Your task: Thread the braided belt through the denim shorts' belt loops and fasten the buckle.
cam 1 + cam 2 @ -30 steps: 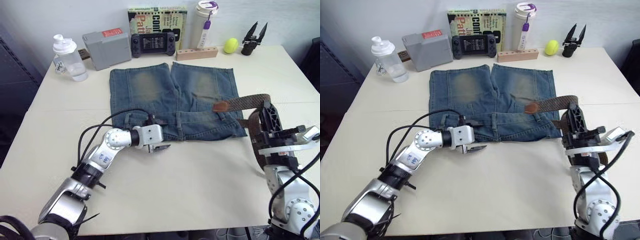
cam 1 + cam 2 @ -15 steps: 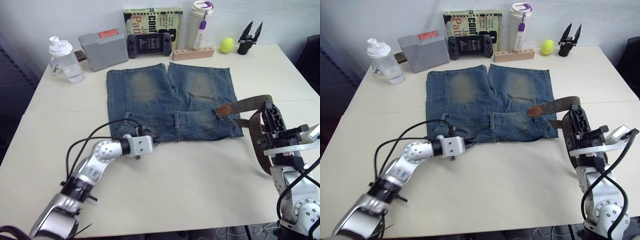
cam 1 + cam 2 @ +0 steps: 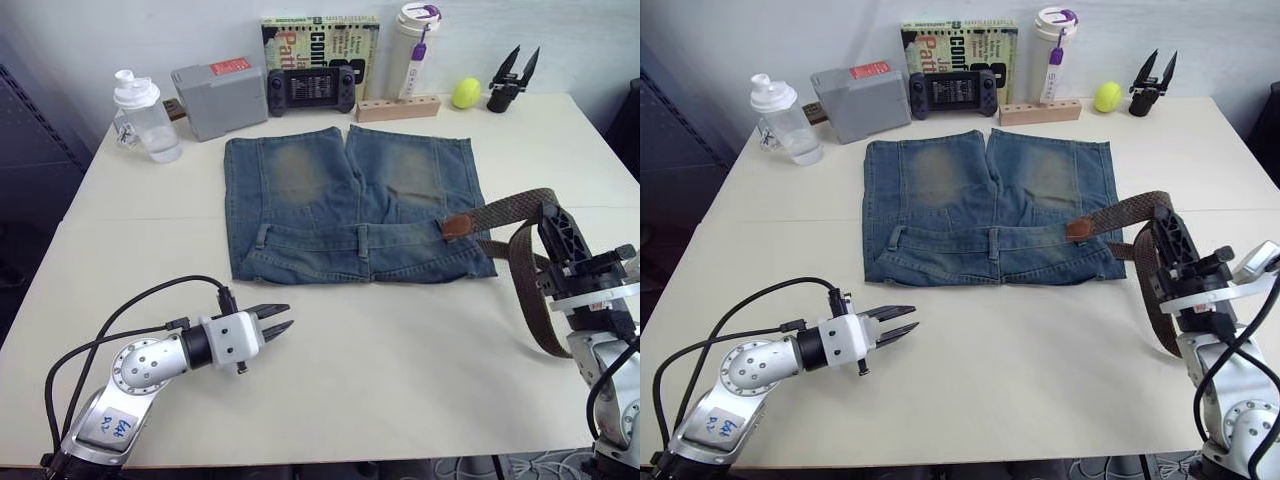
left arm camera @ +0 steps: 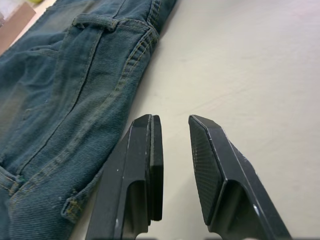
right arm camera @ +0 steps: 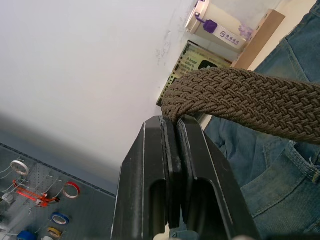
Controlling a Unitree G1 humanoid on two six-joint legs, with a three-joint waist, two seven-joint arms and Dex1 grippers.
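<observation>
Two grippers flank the denim shorts, spread flat mid-table with the waistband nearest: the left gripper, fingers slightly apart and empty, hovers near-left, while the right gripper pinches the braided belt closed at the right. Limp and light, the belt droops in a loop, its tan end resting on the waistband's right corner; it likely handles best gripped close to that stiffer tip.
</observation>
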